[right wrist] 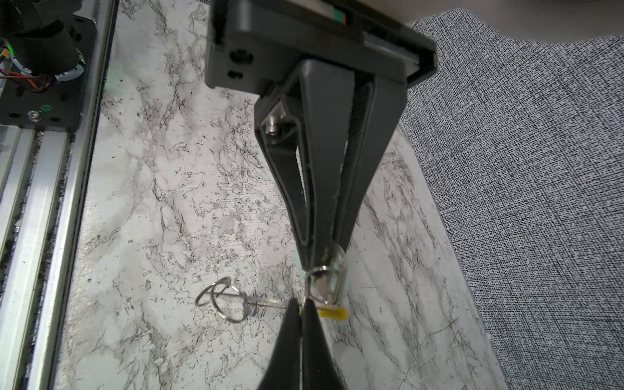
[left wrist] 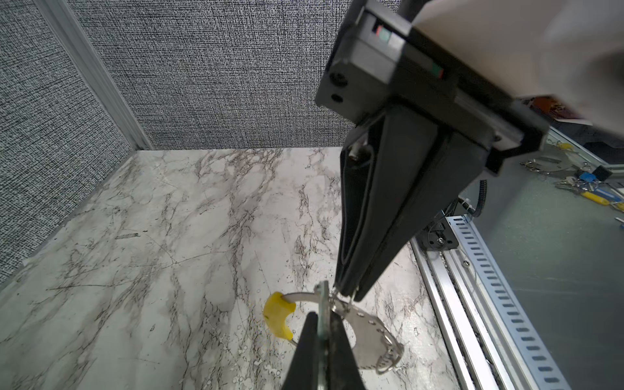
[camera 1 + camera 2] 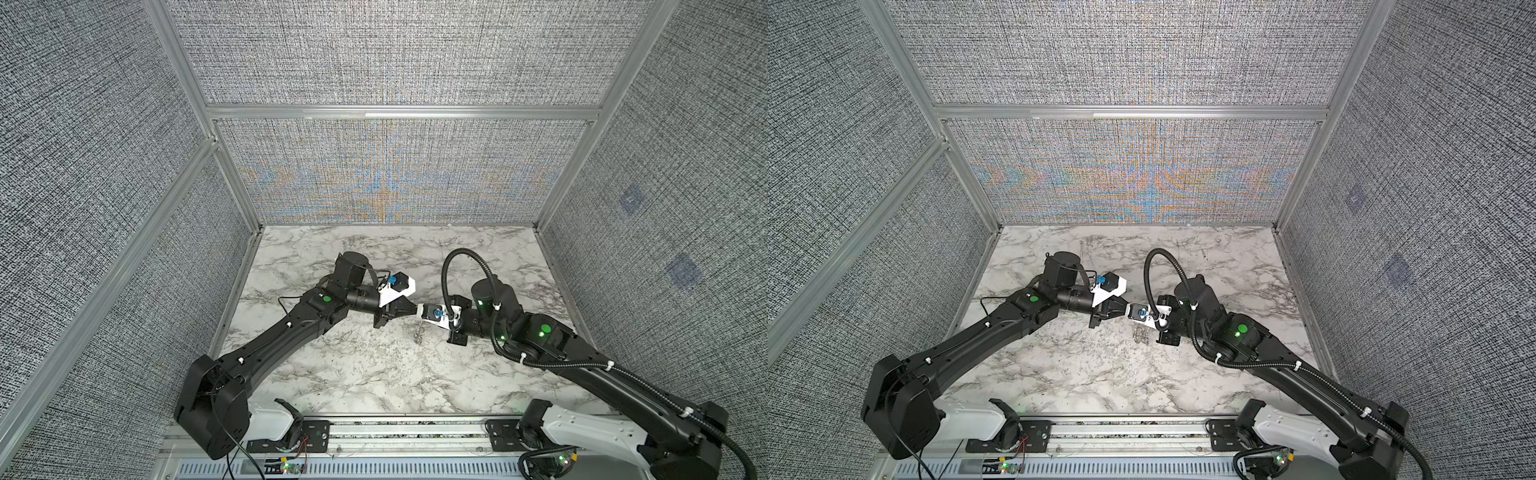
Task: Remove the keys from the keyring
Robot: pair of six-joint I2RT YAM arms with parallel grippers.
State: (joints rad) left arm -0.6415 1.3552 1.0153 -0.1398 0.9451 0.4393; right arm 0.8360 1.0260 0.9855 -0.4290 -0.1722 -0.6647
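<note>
left gripper (image 1: pixel 321 260) clamped pale key (image 1: pixel 334 280), right gripper (image 1: pixel 300 305) clamped keyring (image 2: pixel 277 314); key appar. not yet off, blue one unseen.

The table (image 3: pixel 374 374) is viewed steeply from above in both top views, toward the back wall (image 3: pixel 399 166). The keyring (image 2: pixel 277 314) is shared close-up by both wrist views.

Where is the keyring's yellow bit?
In the left wrist view, the yellow sleeve is over the marble table, just beside the left gripper.
</note>
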